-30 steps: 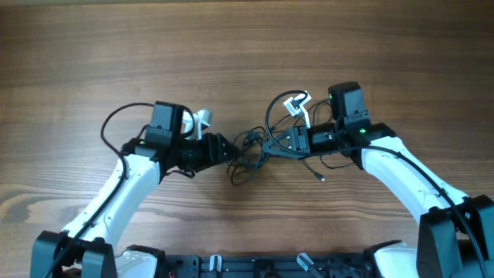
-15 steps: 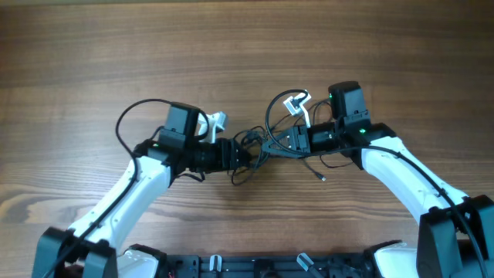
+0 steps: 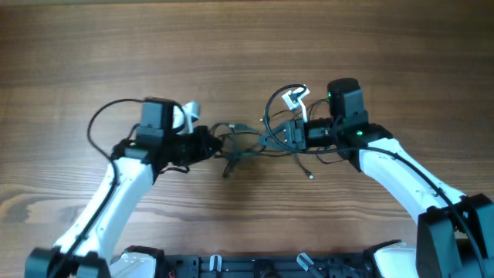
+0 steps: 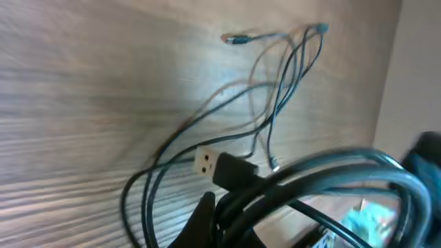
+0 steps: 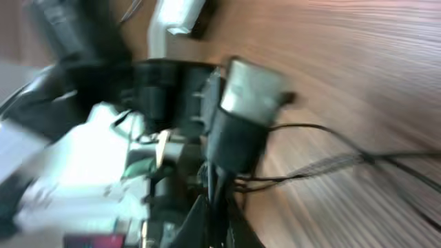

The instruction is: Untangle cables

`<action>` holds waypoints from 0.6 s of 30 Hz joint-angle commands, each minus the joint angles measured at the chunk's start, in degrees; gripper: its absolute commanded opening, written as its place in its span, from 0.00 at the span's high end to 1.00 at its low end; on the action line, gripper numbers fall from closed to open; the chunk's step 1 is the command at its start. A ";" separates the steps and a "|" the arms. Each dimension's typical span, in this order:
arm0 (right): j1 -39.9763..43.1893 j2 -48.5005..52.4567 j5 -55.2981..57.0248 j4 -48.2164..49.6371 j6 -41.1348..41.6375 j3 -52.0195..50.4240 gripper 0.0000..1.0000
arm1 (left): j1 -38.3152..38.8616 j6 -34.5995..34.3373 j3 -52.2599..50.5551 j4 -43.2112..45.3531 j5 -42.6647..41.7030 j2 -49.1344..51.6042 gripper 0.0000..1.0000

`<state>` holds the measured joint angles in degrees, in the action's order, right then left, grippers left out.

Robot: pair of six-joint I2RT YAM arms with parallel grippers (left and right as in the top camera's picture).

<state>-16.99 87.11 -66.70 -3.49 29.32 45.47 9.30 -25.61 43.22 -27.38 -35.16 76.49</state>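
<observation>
Cables point(image 3: 243, 145): being held mid-table point(image 3: 247, 46), strung btwn both arms; long axis running left–right.
L end effector point(image 3: 207, 145): clamped on cable bundle.
R end effector point(image 3: 287, 137): seemingly clamped on cables too; wrist view blurred.
USB plug point(image 4: 208, 162): being held up by R grip, tip near L grip.
Risk: knot being tightened if pulled straight apart; thin wires being strained, or grip being lost.

Black cable tangle point(image 3: 245, 144) — wooden table point(image 3: 231, 46)
</observation>
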 commanded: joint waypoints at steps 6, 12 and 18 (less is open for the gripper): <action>0.96 -1.36 43.19 -21.90 4.94 0.79 0.54 | -3.15 -0.39 -1.22 -2.71 1.73 -14.67 0.96; -0.31 -1.36 12.59 -13.55 -10.49 0.79 0.49 | -0.07 -0.37 -1.22 -3.96 0.50 -12.98 0.96; -6.71 -1.36 17.92 -11.02 -14.36 0.79 0.62 | 6.01 -0.37 -1.22 -3.06 1.81 -9.38 0.96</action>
<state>-22.17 86.54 -50.50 -15.38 17.39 46.26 13.76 -25.82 42.26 -30.83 -33.87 65.91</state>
